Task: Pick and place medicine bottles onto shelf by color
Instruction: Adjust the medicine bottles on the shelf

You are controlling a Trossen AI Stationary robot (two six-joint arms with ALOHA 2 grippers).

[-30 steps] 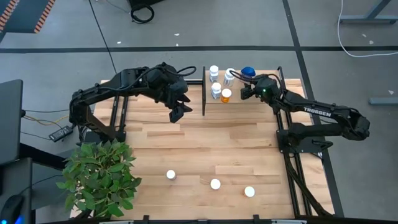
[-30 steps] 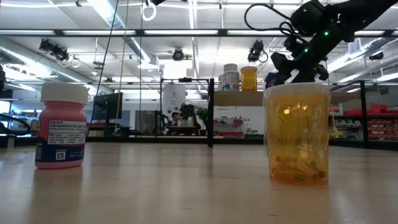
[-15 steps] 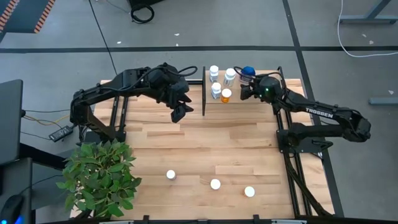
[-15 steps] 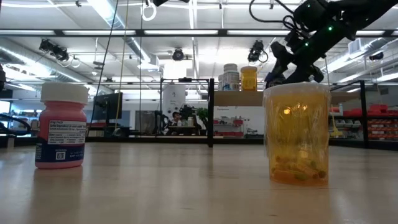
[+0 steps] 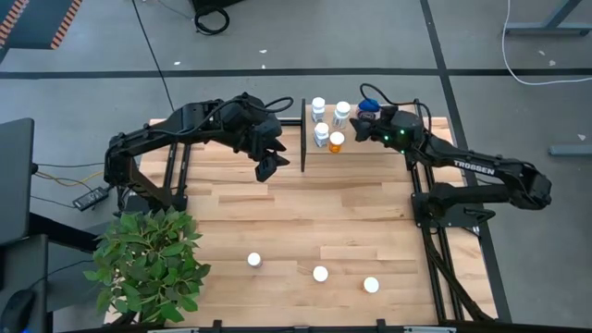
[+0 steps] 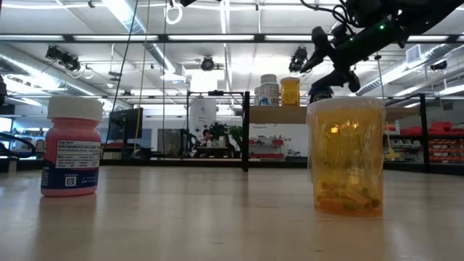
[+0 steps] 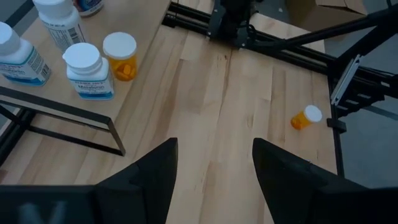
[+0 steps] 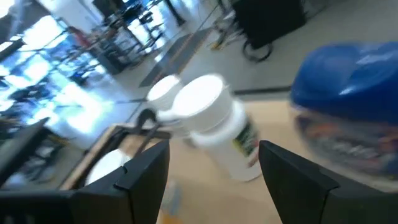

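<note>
Right gripper (image 5: 374,125) has pulled back and up off the shelf (image 5: 393,150) over the last second; its fingers are spread, nothing between them. The squat blue bottle (image 5: 368,108) stands released at the shelf's far edge, just right of the white bottles (image 5: 319,108) and the small orange one (image 5: 337,141). That placement looks finished. Left gripper (image 5: 265,166) hangs open and empty left of the shelf. Three bottles (image 5: 320,273) wait near the table's front.

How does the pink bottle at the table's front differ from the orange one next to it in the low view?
The pink bottle has an opaque body with a printed label and a white cap; the orange bottle is see-through, showing pills at its bottom. The pink bottle looks squat and narrows under its cap; the orange bottle shows straight sides, and taller in this view. Both stand upright on the table, apart from each other and away from the shelf.
</note>
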